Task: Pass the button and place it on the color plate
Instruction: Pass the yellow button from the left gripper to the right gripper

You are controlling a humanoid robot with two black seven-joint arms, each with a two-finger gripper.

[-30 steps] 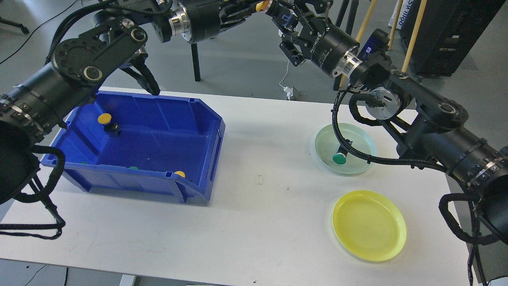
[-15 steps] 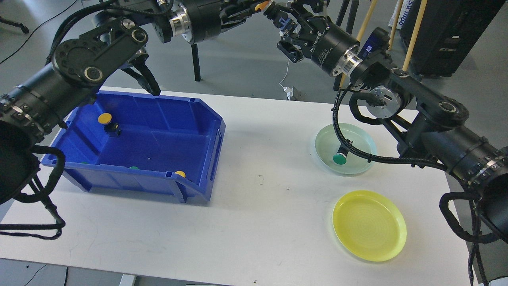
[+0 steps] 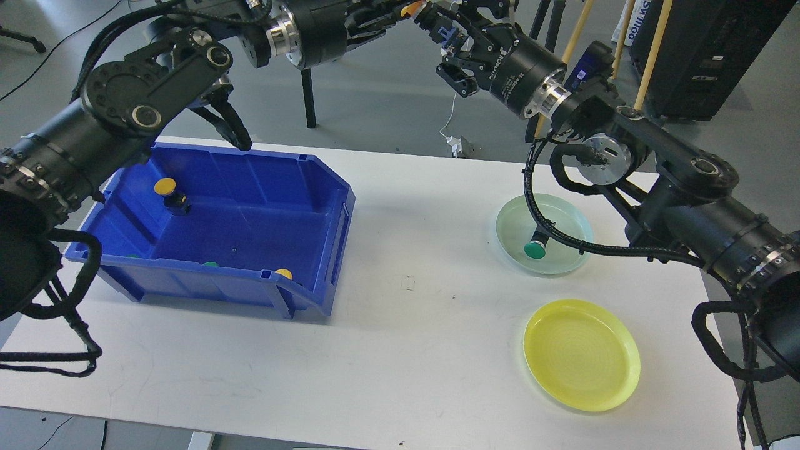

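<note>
My left gripper (image 3: 390, 14) is at the top edge of the head view, high above the table, shut on a yellow button (image 3: 409, 8). My right gripper (image 3: 445, 47) faces it from the right with its fingers spread. Its upper finger (image 3: 433, 15) is right beside the button; I cannot tell if they touch. The yellow plate (image 3: 581, 354) lies bare at the front right of the white table (image 3: 406, 350). The pale green plate (image 3: 565, 219) behind it holds a green button (image 3: 534, 250).
A blue bin (image 3: 250, 187) stands on the table's left. It holds a yellow button (image 3: 165, 185) at the back, another yellow one (image 3: 283, 274) and a green one (image 3: 210, 264) by the front wall. My right arm's cable (image 3: 562, 240) hangs over the green plate.
My right gripper has moved up only slightly, still close to the yellow button held by my left gripper. The left gripper has hardly moved.
</note>
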